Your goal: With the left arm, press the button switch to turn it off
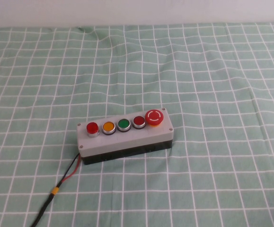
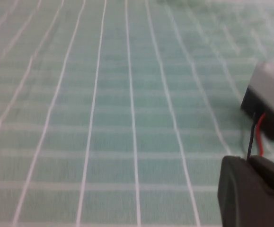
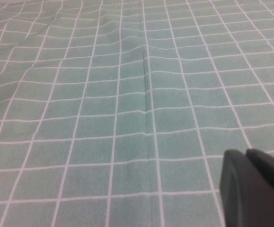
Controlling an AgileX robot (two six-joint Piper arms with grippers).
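a grey rectangular plastic switch box with a black base (image 1: 125, 138) lies flat on the green checked cloth, slightly skewed. along its top run four round buttons, red (image 1: 92, 128), yellow (image 1: 108, 126), green (image 1: 124, 124) and red (image 1: 139, 122), then a large red mushroom stop button (image 1: 154, 117). a red and black cable (image 1: 56, 189) leaves its left end.

the left gripper (image 2: 255, 191) hangs low over the cloth near the box's cabled end; the right gripper (image 3: 252, 184) hangs over bare cloth.

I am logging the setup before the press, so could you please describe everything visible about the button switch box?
The button switch box is a long light-grey lid on a black base, lying flat and slightly angled on the green checked cloth. Its top carries a row of red, yellow, green and red round buttons, then a larger red mushroom button at the right end. Red and black wires leave its left end. The left gripper and right gripper are clear of it.
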